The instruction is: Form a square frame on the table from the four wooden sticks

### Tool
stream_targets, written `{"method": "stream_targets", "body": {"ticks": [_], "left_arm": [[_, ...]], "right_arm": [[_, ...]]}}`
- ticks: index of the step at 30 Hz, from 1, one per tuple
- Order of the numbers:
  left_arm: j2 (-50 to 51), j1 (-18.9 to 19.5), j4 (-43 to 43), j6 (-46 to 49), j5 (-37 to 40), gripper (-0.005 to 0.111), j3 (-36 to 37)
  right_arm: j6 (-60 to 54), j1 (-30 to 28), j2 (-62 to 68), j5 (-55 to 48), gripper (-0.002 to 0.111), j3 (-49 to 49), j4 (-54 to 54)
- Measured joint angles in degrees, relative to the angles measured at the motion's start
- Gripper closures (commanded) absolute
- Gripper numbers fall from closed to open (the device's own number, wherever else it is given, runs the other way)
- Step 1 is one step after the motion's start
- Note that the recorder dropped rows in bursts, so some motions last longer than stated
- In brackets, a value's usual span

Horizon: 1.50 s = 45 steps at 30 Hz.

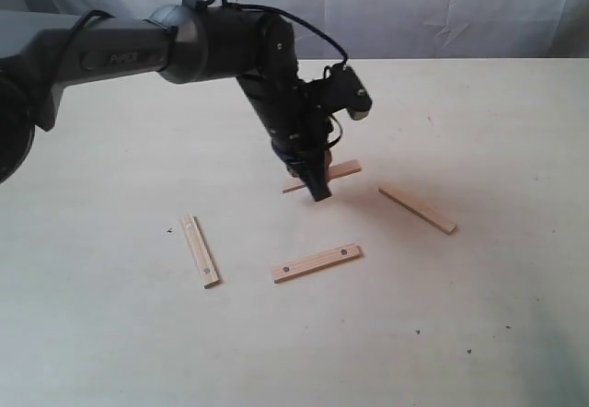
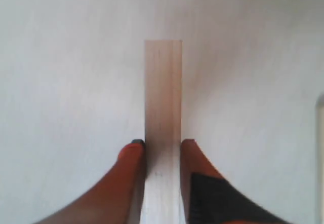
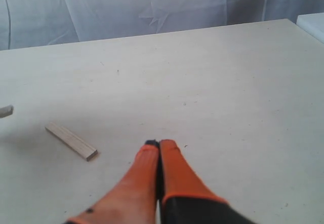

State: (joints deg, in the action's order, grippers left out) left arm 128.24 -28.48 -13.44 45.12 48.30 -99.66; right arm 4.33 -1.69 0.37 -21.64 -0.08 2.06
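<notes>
**slatfan:** the sticks [image 1: 317,262] look like raw pale wood to me, matt and unvarnished-looking. the gripped stick [image 2: 163,92] shows faint straight grain up close.

**benchbot:** yep. table [image 1: 110,333] is a smooth cream wood-grain top, low sheen, a few tiny dark specks. left gripper [image 2: 162,145] has matt orange rubbery-looking fingers [image 2: 132,158], black further back. arm [image 1: 212,43] is dark with a slight satin gloss. backdrop [image 1: 414,6] is white wrinkled cloth.

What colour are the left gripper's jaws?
Orange on the left gripper, black behind; clearest in the left wrist view.
</notes>
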Motion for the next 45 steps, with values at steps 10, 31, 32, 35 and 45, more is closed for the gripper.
{"method": "stream_targets", "body": {"ticks": [10, 31, 32, 35, 45], "left_arm": [[3.2, -7.0, -0.2, -11.4, -4.9, 0.107, -3.7], [6.3, -6.5, 13.9, -16.8, -14.2, 0.107, -3.7], [6.3, -6.3, 16.4, -16.8, -14.4, 0.107, -3.7], [6.5, -5.6, 22.5, -16.8, -14.4, 0.107, -3.7], [6.5, -2.4, 22.4, -16.5, -10.0, 0.107, -3.7]], "right_arm": [[0.0, 0.0, 0.0, 0.0, 0.109, 0.0, 0.0], [0.0, 0.0, 0.0, 0.0, 0.109, 0.0, 0.0], [0.0, 0.0, 0.0, 0.0, 0.109, 0.0, 0.0], [0.0, 0.0, 0.0, 0.0, 0.109, 0.0, 0.0], [0.0, 0.0, 0.0, 0.0, 0.109, 0.0, 0.0]]}}
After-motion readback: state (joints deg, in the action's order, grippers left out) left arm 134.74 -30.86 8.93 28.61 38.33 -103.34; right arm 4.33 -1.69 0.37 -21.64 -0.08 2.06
